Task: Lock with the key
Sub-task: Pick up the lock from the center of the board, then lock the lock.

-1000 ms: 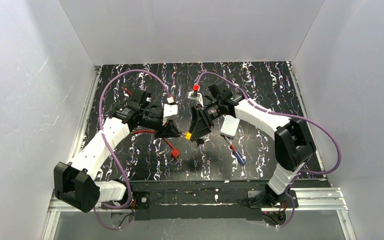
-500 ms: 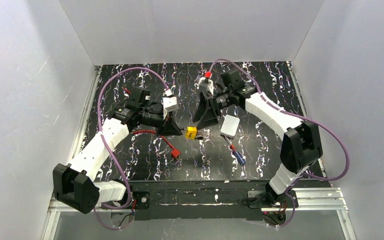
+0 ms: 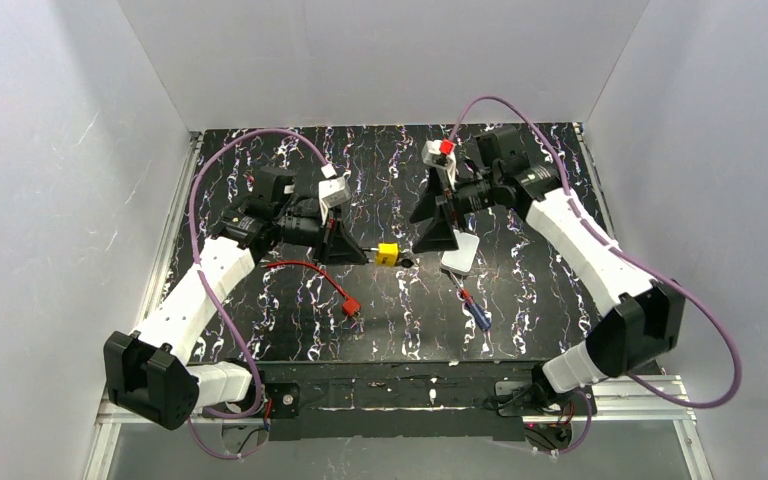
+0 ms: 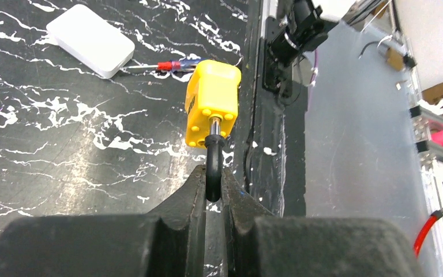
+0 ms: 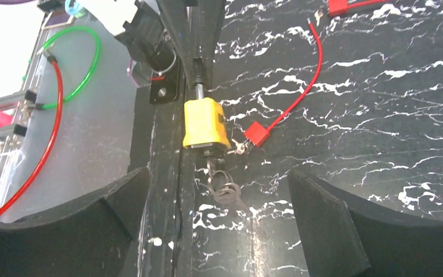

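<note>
Left gripper clamped on the black shackle of the small yellow padlock, at the centre of the black white-veined table | silver key sits in the padlock's keyhole, ring dangling | right gripper spread wide, just right of the padlock, holding nothing | flat white box and red-and-blue-handled screwdriver lie to the right.

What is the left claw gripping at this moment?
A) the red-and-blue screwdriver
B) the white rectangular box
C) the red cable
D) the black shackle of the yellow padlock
D: the left wrist view shows the left claw closed on the black shackle of the small yellow padlock.
</note>
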Robot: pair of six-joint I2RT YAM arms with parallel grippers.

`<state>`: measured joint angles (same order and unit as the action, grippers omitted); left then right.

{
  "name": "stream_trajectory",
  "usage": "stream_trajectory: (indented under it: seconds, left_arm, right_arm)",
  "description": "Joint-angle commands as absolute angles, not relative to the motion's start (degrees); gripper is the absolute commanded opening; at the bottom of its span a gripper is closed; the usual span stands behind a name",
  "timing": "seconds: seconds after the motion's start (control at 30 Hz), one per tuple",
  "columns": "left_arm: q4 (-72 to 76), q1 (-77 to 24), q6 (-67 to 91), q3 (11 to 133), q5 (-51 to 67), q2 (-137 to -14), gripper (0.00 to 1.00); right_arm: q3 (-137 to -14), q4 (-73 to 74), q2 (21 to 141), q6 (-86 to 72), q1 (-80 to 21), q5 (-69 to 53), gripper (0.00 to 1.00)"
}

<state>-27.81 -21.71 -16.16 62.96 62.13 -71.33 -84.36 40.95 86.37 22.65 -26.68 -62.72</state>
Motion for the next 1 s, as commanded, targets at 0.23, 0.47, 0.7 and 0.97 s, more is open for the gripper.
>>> stream_trajectory:
  seconds: [0.23,0.47,0.7,0.97]
  left_arm:
    - [-15.1,-20.7,-2.9,63.5,70.6,-70.3,0.0]
    - [-11.5,-20.7,1.4,61.9,70.6,-69.8,0.0]
    - [-8.0,-19.7,4.6,60.4,70.8,-69.5,0.0]
    - [-6.1,-19.1,5.8,58.7,71.2,-69.3,0.0]
  right_arm:
    - [-76.3,32.0,79.6,19.5,-32.9,-58.7,0.98]
    - [-78.7,35.8,82.6,25.1,-40.1,-53.2,0.96]
    - [-78.8,37.0,82.9,27.0,-41.3,-52.8,0.79]
    - [-80.2,36.6,82.8,25.4,-41.2,-54.1,0.69]
